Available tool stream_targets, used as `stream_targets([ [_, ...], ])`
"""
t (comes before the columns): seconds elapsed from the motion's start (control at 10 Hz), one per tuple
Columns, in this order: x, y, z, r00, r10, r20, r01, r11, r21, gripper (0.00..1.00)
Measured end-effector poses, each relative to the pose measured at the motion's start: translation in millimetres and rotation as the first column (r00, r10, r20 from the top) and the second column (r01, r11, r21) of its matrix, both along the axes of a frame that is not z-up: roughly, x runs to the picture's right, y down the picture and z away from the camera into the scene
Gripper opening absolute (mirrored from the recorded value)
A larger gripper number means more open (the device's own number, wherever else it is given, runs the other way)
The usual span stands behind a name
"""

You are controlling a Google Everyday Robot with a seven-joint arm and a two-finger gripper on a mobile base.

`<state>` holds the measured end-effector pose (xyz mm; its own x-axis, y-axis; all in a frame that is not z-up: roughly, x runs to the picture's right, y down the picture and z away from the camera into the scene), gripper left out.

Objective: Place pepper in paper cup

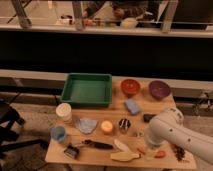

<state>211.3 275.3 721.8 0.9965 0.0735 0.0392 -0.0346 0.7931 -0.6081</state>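
Note:
The pepper [159, 154] is slim and red-orange and lies near the table's front edge at the right. Only its ends show on either side of my arm. My gripper [150, 148] is at the low end of the white arm [170, 131], down over the pepper's middle. The paper cup [64, 112] is white and stands upright at the table's left side, far from the gripper.
A green tray [86, 90], a red bowl [131, 87] and a purple bowl [159, 89] line the back. A blue sponge [132, 106], blue cup [59, 133], blue cloth [86, 125], orange object [106, 127], dark can [124, 125], pale yellow piece [125, 156] and grapes [180, 152] lie around.

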Motion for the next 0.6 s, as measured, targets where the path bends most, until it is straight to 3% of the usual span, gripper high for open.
stream_targets([
  [0.3, 10.9, 5.6, 7.0, 1.0, 0.018, 0.008, -0.018, 0.9998, -0.002, 0.8],
  [0.6, 14.2, 23.7, -0.6, 1.0, 0.003, 0.025, -0.002, 0.9999, -0.014, 0.8],
])
